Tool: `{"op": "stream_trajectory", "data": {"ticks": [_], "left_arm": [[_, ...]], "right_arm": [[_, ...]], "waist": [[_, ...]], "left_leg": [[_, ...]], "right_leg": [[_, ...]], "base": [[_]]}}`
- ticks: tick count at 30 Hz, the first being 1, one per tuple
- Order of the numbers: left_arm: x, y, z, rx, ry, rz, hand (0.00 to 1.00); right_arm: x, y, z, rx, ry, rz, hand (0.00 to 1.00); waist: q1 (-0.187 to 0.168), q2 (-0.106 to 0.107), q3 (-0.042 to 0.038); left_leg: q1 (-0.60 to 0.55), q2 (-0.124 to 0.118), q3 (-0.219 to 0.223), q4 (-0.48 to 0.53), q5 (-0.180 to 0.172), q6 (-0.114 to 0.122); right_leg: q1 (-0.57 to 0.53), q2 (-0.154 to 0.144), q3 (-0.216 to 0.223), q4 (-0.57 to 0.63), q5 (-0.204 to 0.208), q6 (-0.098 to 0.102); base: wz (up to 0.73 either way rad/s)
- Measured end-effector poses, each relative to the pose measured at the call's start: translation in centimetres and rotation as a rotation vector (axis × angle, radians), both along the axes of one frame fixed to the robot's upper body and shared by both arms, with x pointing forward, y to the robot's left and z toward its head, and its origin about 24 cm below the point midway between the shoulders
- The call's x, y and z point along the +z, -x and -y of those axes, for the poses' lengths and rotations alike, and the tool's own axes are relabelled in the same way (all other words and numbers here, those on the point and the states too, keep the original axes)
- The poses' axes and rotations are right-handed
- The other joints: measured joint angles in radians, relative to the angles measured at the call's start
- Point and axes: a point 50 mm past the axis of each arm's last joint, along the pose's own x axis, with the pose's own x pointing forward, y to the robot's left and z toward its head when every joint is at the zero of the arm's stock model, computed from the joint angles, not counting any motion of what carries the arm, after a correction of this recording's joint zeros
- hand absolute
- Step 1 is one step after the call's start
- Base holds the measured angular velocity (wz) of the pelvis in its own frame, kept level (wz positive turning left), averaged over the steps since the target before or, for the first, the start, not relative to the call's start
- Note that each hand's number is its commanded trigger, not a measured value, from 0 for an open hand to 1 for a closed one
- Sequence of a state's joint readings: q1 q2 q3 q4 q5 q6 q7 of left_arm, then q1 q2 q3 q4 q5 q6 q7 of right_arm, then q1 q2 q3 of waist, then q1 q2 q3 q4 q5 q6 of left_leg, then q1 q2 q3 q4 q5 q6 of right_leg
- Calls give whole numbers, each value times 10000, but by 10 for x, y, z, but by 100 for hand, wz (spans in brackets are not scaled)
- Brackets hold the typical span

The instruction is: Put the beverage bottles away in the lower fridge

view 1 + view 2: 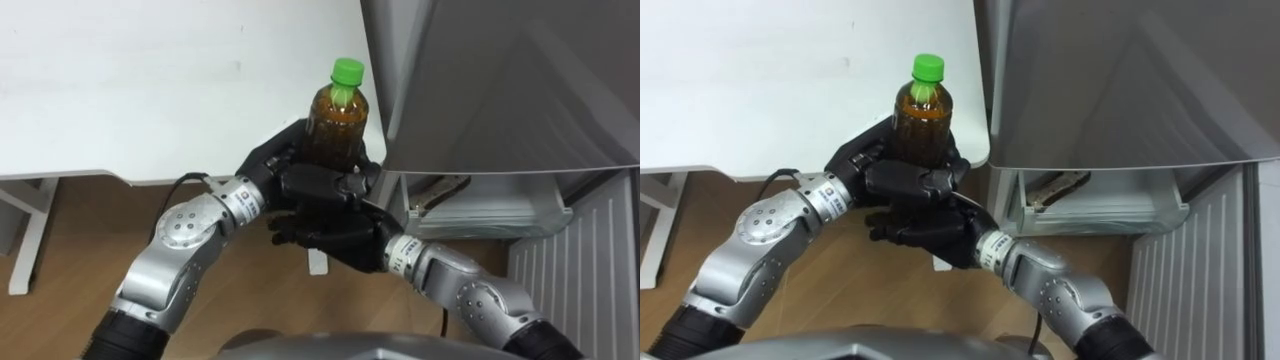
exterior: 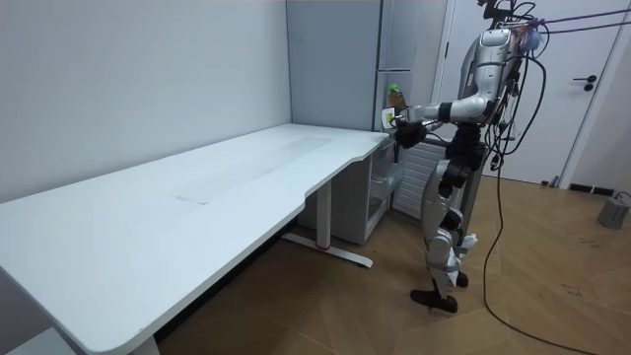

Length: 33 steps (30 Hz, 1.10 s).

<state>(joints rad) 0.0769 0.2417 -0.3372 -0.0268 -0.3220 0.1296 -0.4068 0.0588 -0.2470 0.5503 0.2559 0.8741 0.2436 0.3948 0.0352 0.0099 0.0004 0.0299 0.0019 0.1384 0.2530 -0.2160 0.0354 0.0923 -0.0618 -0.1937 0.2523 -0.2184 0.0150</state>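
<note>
Two hands met at a green-capped bottle of brown tea (image 1: 335, 125), held upright in the air by the corner of the white desk (image 1: 150, 90) and just beside the grey fridge (image 1: 480, 80). The left hand (image 1: 285, 160) had its fingers wrapped round the bottle's lower body. The right hand (image 1: 335, 240) sat directly beneath, its grip impossible to tell. The robot stood at the desk's end.

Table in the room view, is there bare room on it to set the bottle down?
Yes. The white table is bare from the wall edge to its front curve, right up to the corner beside the fridge. It is crowded only at that corner, where the left hand clasps the bottle, with the right hand beneath it.
</note>
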Motion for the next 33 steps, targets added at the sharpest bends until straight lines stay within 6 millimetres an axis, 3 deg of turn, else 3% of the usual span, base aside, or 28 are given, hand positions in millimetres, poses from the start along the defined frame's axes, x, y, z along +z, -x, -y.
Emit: {"op": "stream_trajectory", "data": {"ticks": [16,18,19,33], "left_arm": [[-2,1,0,-10,-81,-147,100],[-2,1,0,-10,-80,-146,50],[-2,1,0,-10,-80,-146,0],[1,-1,6,40,217,-77,0]], "right_arm": [[-1,2,-2,-46,41,-201,100],[-1,2,-2,-53,32,-208,100],[-1,2,-2,-53,32,-209,100],[-5,14,-1,-702,-986,-1169,100]], "waist": [[-6,-34,22],[-5,-47,28],[-5,-51,30],[-5,-124,47]], "left_leg": [[-27,0,-11,-28,2,-4],[-27,-1,-14,-29,2,-4],[-28,-1,-15,-37,2,-4],[1,-14,-13,-93,14,-22]], "right_leg": [[-10,8,-13,-76,0,-1],[-11,11,-17,-100,1,-2],[-12,13,-19,-108,1,-2],[-14,17,-26,-176,3,-1]], "base": [[0],[0],[0],[0]]}}
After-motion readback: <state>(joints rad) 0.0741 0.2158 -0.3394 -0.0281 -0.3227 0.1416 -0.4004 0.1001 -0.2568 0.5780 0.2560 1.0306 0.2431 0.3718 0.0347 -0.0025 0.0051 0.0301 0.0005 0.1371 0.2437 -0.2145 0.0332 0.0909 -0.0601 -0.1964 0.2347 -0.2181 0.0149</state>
